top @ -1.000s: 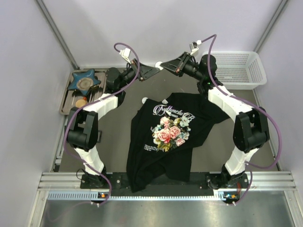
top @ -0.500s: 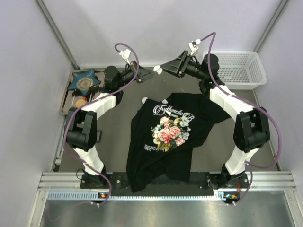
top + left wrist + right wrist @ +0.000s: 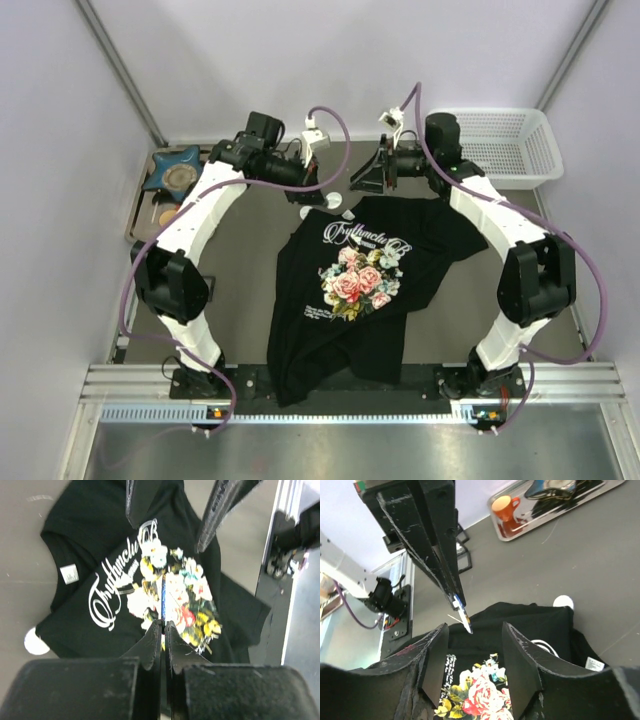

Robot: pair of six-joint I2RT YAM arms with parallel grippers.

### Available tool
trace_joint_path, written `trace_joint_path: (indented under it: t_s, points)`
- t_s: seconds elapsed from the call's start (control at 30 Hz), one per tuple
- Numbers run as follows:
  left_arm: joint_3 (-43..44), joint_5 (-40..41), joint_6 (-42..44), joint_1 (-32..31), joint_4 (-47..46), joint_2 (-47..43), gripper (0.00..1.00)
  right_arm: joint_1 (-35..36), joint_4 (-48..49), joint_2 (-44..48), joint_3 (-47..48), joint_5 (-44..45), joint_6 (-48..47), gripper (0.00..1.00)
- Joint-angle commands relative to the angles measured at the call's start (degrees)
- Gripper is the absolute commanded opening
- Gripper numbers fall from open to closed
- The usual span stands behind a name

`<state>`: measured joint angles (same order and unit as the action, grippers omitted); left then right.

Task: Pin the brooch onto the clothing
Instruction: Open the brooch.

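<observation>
The clothing, a black T-shirt [image 3: 350, 290] with a rose print and white lettering, lies flat in the middle of the table. My left gripper [image 3: 163, 625] is shut on the brooch [image 3: 463, 614], a small thin piece seen edge-on with a fine pin sticking out. It hangs above the shirt's collar area [image 3: 100, 555]. My right gripper [image 3: 475, 630] faces it from the right with jaws open and nothing between them. The brooch [image 3: 163, 597] sits just in front of those open jaws. From above, both grippers [image 3: 312, 190] [image 3: 362, 183] hover close together over the collar.
A small white round piece [image 3: 333, 201] lies on the table by the collar. A metal tray [image 3: 140, 215] at the back left holds a blue star-shaped dish [image 3: 178, 170] and an orange cup [image 3: 507, 507]. A white basket [image 3: 500, 145] stands at the back right.
Both grippers came forward and down from the back of the table toward the shirt's collar. The left jaws closed on the brooch and the right jaws opened.
</observation>
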<state>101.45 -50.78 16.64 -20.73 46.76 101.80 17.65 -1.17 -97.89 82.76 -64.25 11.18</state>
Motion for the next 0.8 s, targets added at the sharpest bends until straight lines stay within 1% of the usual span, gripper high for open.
trace_joint_path:
  t_s: [0.0, 0.1, 0.23, 0.47, 0.57, 0.67, 0.77]
  points:
    - [2.17, 3.23, 17.89, -1.05, 18.63, 0.60, 0.00, 3.00, -3.23, 3.76, -1.37, -3.60, -12.48, 0.43]
    - [2.35, 2.89, 18.60, -2.38, 19.24, 0.24, 0.00, 4.23, -3.31, 3.49, -1.73, -4.30, -13.03, 0.35]
    - [3.31, 0.16, 18.51, -2.47, 19.68, 0.68, 0.00, 4.94, -3.49, 3.32, -2.34, -5.97, -13.03, 0.33]
    - [3.40, -2.91, 19.30, -2.56, 18.37, 0.33, 0.00, 5.99, -4.01, 3.32, -3.92, -9.75, -12.85, 0.34]
    - [3.32, -3.27, 19.48, -2.56, 17.75, 0.16, 0.00, 6.43, -4.28, 3.67, -4.80, -9.58, -13.20, 0.36]
    - [3.32, -3.62, 19.22, -2.56, 17.57, 0.15, 0.00, 6.87, -4.45, 3.06, -4.89, -9.40, -13.47, 0.36]
    - [3.14, -3.97, 18.95, -2.56, 17.14, 0.24, 0.00, 7.49, -4.63, 2.35, -4.28, -9.49, -13.11, 0.34]
